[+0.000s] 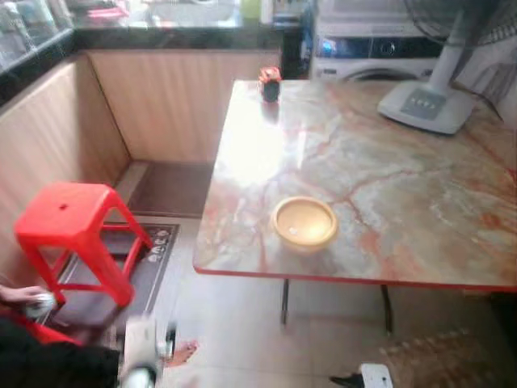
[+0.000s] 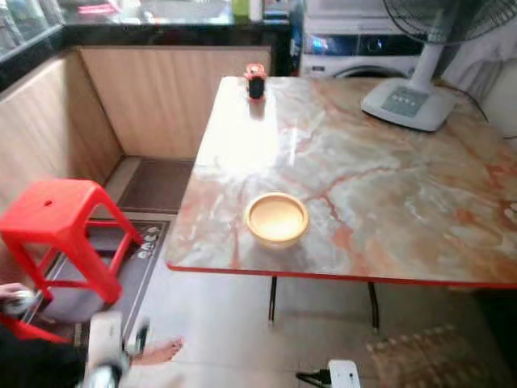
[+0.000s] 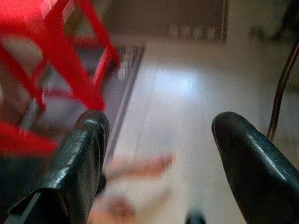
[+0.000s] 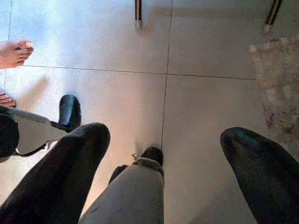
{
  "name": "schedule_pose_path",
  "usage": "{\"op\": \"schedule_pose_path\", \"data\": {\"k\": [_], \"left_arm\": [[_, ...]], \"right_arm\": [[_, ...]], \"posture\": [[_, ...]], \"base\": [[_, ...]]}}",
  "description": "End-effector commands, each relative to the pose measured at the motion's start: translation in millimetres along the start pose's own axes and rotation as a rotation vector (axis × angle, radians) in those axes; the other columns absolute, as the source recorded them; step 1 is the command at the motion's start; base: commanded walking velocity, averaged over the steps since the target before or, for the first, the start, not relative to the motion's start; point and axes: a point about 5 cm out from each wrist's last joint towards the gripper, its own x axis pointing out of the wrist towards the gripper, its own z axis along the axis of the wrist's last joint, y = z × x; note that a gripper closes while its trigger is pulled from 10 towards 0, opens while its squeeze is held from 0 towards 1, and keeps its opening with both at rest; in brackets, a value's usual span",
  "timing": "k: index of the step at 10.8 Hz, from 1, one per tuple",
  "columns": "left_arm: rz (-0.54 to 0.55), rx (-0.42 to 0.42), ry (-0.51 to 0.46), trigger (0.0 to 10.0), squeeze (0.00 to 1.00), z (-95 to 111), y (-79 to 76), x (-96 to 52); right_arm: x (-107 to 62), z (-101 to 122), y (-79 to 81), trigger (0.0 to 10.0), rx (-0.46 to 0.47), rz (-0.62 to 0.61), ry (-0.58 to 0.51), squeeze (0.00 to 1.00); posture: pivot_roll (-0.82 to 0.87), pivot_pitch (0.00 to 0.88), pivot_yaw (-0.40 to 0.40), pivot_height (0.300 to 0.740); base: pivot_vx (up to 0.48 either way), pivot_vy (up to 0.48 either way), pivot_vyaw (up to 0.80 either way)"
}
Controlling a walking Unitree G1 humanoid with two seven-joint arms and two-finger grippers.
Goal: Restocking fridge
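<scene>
A yellow bowl (image 1: 304, 222) sits near the front edge of the marble table (image 1: 388, 162). A small orange-and-black boxy object stands at the table's far edge. My left gripper (image 3: 159, 126) hangs low at the bottom left, beside the red stool (image 1: 71, 217). Its fingers are open with nothing between them. My right gripper (image 4: 163, 135) is open too and points down at the tiled floor (image 4: 210, 93), holding nothing. No fridge is in sight.
A white fan (image 1: 428, 101) stands on the table's back right, with a washing machine (image 1: 363, 52) behind it. A person's hand (image 1: 24, 297) and bare foot (image 1: 182, 352) are at the bottom left. A dark mat (image 1: 153, 259) lies under the stool, and wooden cabinets (image 1: 170, 105) line the corner.
</scene>
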Motion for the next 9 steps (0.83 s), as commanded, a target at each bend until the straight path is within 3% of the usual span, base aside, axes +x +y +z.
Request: {"op": "schedule_pose_path", "data": {"k": [1, 3, 6, 7, 8, 9], "left_arm": [[0.006, 0.028, -0.081, 10.0, 0.0, 11, -0.2, 0.8], [0.016, 0.061, -0.27, 10.0, 0.0, 41, -1.8, -2.5], [0.03, 0.101, -0.363, 10.0, 0.0, 53, -3.2, -20.5], [0.044, 0.124, -0.425, 10.0, 0.0, 67, -0.5, -25.1], [0.019, 0.207, -0.535, 10.0, 0.0, 92, -0.8, -26.0], [0.01, 0.213, -0.611, 10.0, 0.0, 116, -0.9, -24.7]], "right_arm": [[-0.5, -1, -1.7, 10.0, 0.0, -0.009, 0.001, 0.0], [-0.4, -2, -0.3, 10.0, -0.014, -0.003, 0.002, 0.0], [-0.5, -2, -0.9, 10.0, -0.014, -0.005, 0.002, 0.0], [-0.6, -1, -1.6, 10.0, -0.014, -0.008, 0.001, 0.0], [-0.4, -1, -1.4, 10.0, -0.024, -0.006, 0.002, 0.0], [-0.3, 0, -1.4, 10.0, -0.02, -0.006, 0.0, 0.0]], "posture": [[0.01, 0.01, 0.024, 0.74], [0.01, 0.016, 0.025, 0.74], [0.0, 0.023, 0.028, 0.74], [0.01, 0.026, 0.023, 0.74], [0.01, 0.027, 0.023, 0.74], [0.01, 0.028, 0.023, 0.74]], "base": [[0.0, 0.0, 0.0], [0.0, 0.0, 0.0], [0.0, 0.0, 0.0], [0.0, 0.0, 0.0], [0.0, 0.0, 0.0], [0.0, 0.0, 0.0]]}}
